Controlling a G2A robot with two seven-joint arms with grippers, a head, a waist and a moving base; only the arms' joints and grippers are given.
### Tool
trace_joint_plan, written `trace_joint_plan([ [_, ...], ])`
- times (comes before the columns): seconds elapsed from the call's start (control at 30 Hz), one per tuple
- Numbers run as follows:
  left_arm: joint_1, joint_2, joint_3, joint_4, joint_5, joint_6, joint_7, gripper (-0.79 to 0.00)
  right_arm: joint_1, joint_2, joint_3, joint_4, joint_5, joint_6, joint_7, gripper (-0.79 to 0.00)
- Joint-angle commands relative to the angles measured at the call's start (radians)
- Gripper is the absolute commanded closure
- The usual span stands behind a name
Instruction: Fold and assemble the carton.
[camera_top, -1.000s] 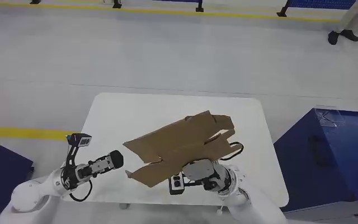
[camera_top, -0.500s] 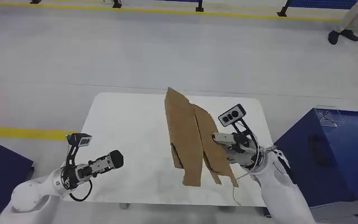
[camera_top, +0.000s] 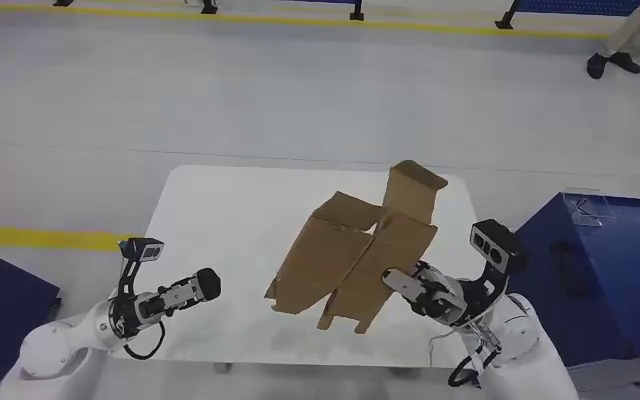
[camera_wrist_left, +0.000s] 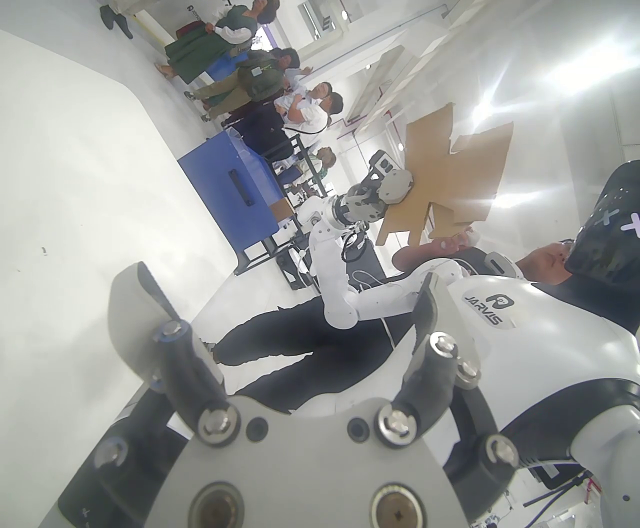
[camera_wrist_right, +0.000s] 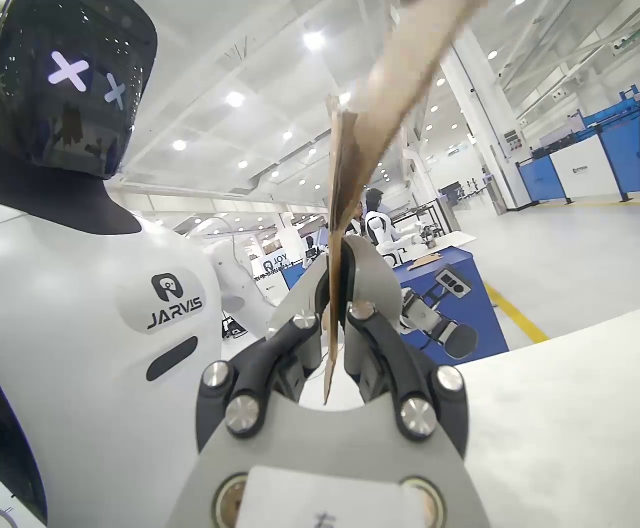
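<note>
carton (camera_top: 350, 255) over table (camera_top: 220, 215), right end effector (camera_top: 396, 281) on its right edge

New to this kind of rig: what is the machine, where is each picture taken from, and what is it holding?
It is a two-armed robot at a white table. One picture looks down from a camera above its arms; the other two come from cameras on its wrists, each looking along that arm's tool. The right tool is shut on the edge of a brown cardboard carton, flaps sticking out, holding it over the table. The left tool is open and empty, by the table's near edge on the robot's left.
</note>
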Motion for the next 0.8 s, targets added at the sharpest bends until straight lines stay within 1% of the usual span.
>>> trace_joint_plan([
  [0.0,0.000,0.000,0.000,0.000,0.000,0.000,0.000,-0.785,0.000,0.000,0.000,0.000,0.000,0.000,0.000,0.000],
  [0.17,0.000,0.000,0.000,0.000,0.000,0.000,0.000,-0.785,0.000,0.000,0.000,0.000,0.000,0.000,0.000,0.000],
  [0.2,0.000,0.000,0.000,0.000,0.000,0.000,0.000,-0.785,0.010,0.001,0.008,-0.029,-0.035,-0.031,0.016,0.000],
  [0.23,0.000,0.000,0.000,0.000,0.000,0.000,0.000,-0.785,0.012,0.002,0.023,-0.047,-0.094,-0.086,0.029,0.000],
  [0.27,0.000,0.000,0.000,0.000,0.000,0.000,0.000,-0.785,0.013,0.002,0.053,-0.060,-0.156,-0.132,0.023,0.000],
  [0.33,0.000,0.000,0.000,0.000,0.000,0.000,0.000,-0.785,0.028,-0.003,0.134,-0.108,-0.321,-0.132,-0.028,0.000],
  [0.4,0.000,0.000,0.000,0.000,0.000,0.000,0.000,-0.785,0.042,-0.014,0.196,-0.161,-0.509,-0.132,-0.126,0.000],
  [0.5,0.000,0.000,0.000,0.000,0.000,0.000,0.000,-0.785,0.078,-0.028,0.269,-0.262,-0.893,-0.132,-0.323,0.000],
  [0.53,0.000,0.000,0.000,0.000,0.000,0.000,0.000,-0.785,0.082,-0.029,0.275,-0.276,-0.943,-0.132,-0.349,0.000],
  [0.77,0.000,0.000,0.000,0.000,0.000,0.000,0.000,-0.785,0.082,-0.029,0.275,-0.276,-0.943,-0.132,-0.349,0.000],
])
